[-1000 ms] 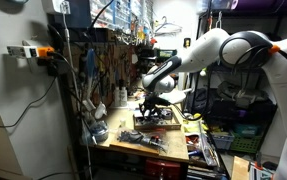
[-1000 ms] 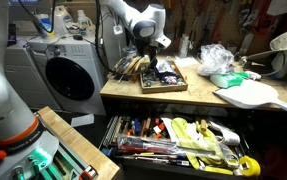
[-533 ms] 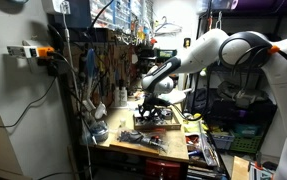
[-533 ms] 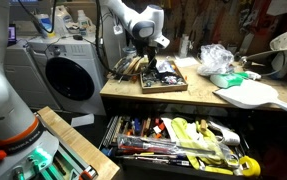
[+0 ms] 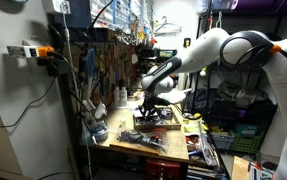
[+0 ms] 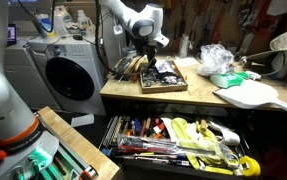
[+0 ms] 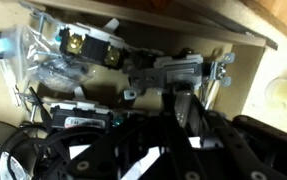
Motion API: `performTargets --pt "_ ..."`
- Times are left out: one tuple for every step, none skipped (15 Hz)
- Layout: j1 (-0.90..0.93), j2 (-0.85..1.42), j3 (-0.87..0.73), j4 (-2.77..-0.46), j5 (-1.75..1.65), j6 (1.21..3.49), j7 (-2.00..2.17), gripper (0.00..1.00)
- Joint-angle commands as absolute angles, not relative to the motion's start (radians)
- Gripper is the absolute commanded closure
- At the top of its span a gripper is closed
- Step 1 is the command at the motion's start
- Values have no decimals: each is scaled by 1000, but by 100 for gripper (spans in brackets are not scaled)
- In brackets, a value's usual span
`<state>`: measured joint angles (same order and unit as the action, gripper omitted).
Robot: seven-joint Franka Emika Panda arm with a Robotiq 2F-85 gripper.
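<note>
My gripper (image 5: 153,103) reaches down into a shallow wooden tray (image 5: 155,127) on the workbench; it shows in both exterior views (image 6: 150,68). In the wrist view the dark fingers (image 7: 186,112) stand close together around a grey metal part (image 7: 175,72) that lies in the tray (image 7: 183,25). Clear plastic bags of small hardware (image 7: 71,55) lie to the left of the part in the same tray. The fingertips are mostly hidden in shadow.
A washing machine (image 6: 68,70) stands beside the bench. An open drawer full of tools (image 6: 178,140) juts out under the bench top. A crumpled plastic bag (image 6: 215,58) and a white board (image 6: 248,95) lie on the bench. Tools hang on the wall (image 5: 103,60).
</note>
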<state>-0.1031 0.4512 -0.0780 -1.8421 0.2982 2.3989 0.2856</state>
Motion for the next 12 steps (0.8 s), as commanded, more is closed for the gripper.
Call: performTargets --pt "-95 364 -86 -1893 277 2311 311 92" --pt "-96 350 -84 -1896 278 2281 307 92" --pt "-98 336 -83 -1896 280 2243 303 92" --pt "-99 323 -82 -1895 279 2204 296 92" --pt "-102 308 -79 -1893 283 2155 284 92" --pt "-103 295 -76 -1893 287 2118 271 92" --pt "-103 282 -75 -1894 289 2091 260 92" --pt "-103 267 -72 -1899 293 2073 242 92" --pt "-100 256 -70 -1906 296 2079 232 92" --pt "-98 245 -66 -1911 304 2088 217 92" --pt "-96 240 -61 -1913 313 2104 197 92" --pt "-93 236 -55 -1914 319 2121 180 92"
